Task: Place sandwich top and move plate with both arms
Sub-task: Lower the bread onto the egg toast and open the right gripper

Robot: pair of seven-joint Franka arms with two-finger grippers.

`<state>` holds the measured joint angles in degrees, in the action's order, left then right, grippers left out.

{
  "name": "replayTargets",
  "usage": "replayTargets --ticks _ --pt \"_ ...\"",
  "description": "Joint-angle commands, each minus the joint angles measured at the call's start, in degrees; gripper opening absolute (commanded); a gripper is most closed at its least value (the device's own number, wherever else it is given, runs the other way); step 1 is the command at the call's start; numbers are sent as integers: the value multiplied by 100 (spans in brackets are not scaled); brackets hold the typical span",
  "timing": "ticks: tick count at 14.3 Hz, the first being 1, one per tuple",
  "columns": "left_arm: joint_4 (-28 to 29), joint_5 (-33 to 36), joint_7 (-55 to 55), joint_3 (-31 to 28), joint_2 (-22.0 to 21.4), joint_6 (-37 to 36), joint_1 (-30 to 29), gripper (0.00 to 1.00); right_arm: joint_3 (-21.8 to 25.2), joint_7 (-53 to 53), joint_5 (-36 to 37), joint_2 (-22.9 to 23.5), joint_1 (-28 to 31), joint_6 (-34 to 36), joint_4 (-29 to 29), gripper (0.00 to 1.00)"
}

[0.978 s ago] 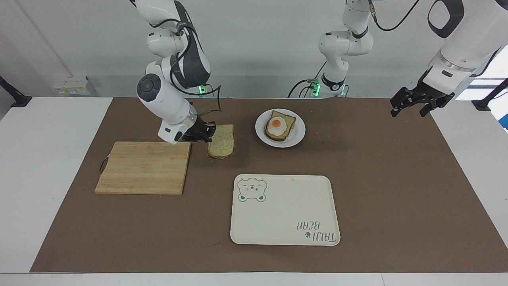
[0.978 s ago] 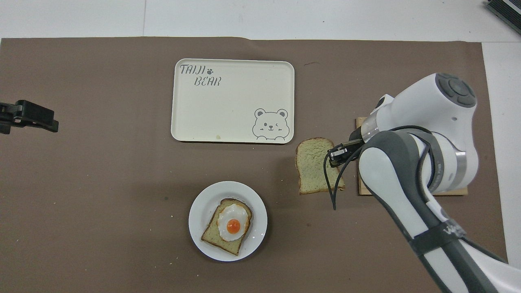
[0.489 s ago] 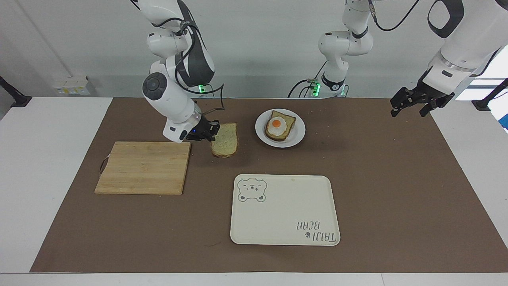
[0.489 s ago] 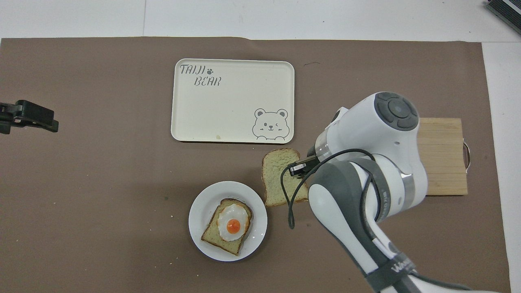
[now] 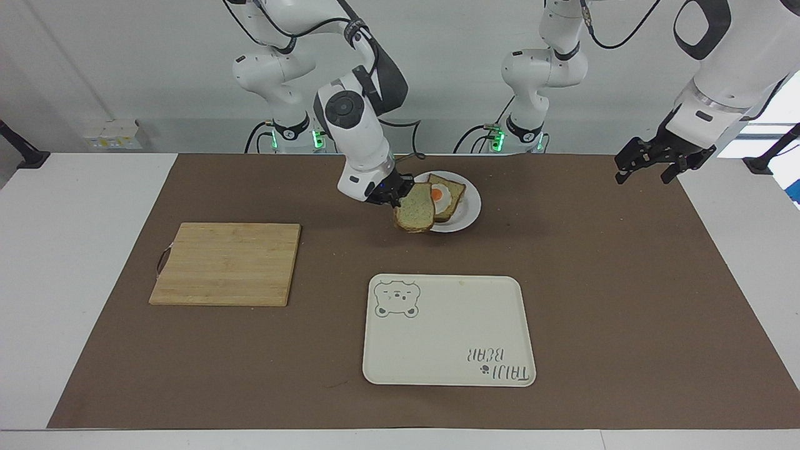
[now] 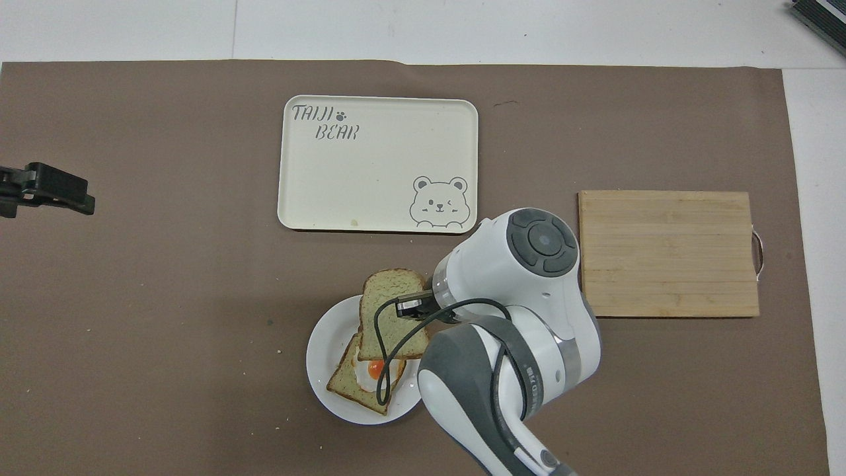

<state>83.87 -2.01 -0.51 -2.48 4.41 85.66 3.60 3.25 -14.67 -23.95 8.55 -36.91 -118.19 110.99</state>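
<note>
The right gripper (image 5: 392, 192), pinching the sandwich top (image 5: 415, 214) above the white plate's (image 5: 469, 215) edge, must centre it over the egg toast (image 5: 447, 199); the left gripper (image 5: 650, 164) waits spread.

From my console, the sandwich top (image 6: 390, 311) hides half the fried egg (image 6: 373, 369) (my right gripper's (image 6: 423, 305) fingertips are lost under its wrist).

White plate (image 5: 467, 215), cream bear-printed tray (image 5: 450, 337)
</note>
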Motion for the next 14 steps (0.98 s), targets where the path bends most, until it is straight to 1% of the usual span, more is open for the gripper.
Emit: replayTargets --ticks 1,3,5,6,9,12,14 --pt "165 -10 -64 11 -160 -23 -35 100 9 -185 -171 -73 -228 -282 282 0" --pt "165 -19 -64 11 -160 -23 -35 100 9 -273 -171 14 -456 -589 493 0" --pt "165 -19 -64 11 -160 -23 -35 100 9 -405 -171 181 -641 -889 529 0" --pt "165 -10 -64 11 -160 -23 -35 100 9 -414 -171 182 -711 -907 546 0" --pt "165 -10 -64 11 -160 -23 -35 100 9 -405 -171 234 -721 -925 573 0" --pt "165 -10 -64 11 -160 -23 -35 100 9 -388 -180 340 -738 -1161 696 0" --pt "165 -19 -64 11 -160 -23 -35 100 9 -396 -180 340 -747 -1180 705 0"
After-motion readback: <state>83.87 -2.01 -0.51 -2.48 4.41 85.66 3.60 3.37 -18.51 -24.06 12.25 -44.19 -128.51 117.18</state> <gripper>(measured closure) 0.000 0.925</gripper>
